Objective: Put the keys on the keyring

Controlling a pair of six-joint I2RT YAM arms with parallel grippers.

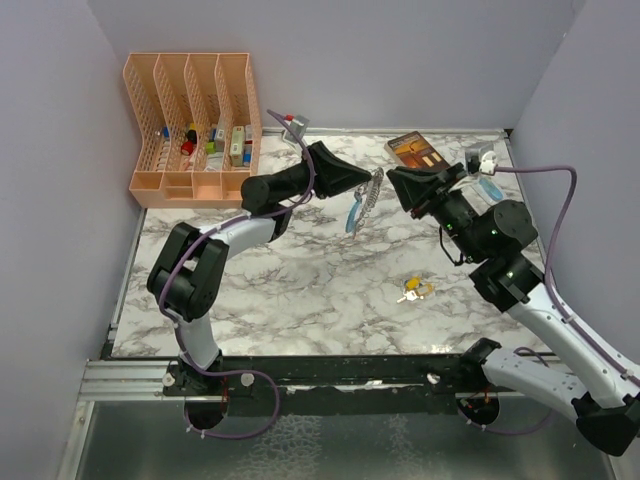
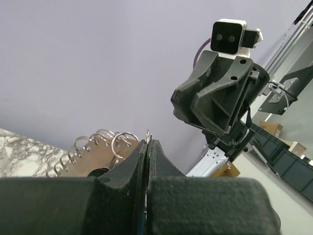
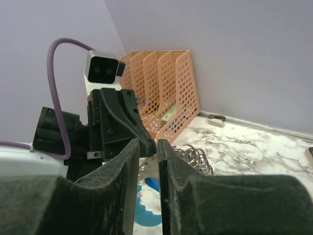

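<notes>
The left jaws [image 1: 370, 180] are pressing fully together and are pinching the thin wire at the top of the keyring [image 1: 365, 203], holding it up off the surface [image 1: 300, 290] near the middle of the back half. From the left wrist view, the wire is poking out just past the closed tips, with a row of small metal loops showing beside them. The bunch is hanging below and slightly in front of the left jaws, its light-blue curved piece [image 1: 353, 216] dangling at the bottom and a fan of grey metal pieces [image 3: 195, 157] spreading beside it. The right jaws [image 1: 392, 180] are facing the left ones from the other side, tips just beside the top of the keyring, and are standing only a narrow slit apart; whether anything is sitting in that slit cannot be told. One keyring is showing. One small cluster of loose keys [image 1: 413, 291], with a yellow part, is lying on the surface well apart from both jaws, nearer the right arm; how many keys are in it is too small to count. One orange file rack [image 1: 190, 120] with four slots is standing at the back left, and one brown booklet [image 1: 415, 148] is lying at the back right.
</notes>
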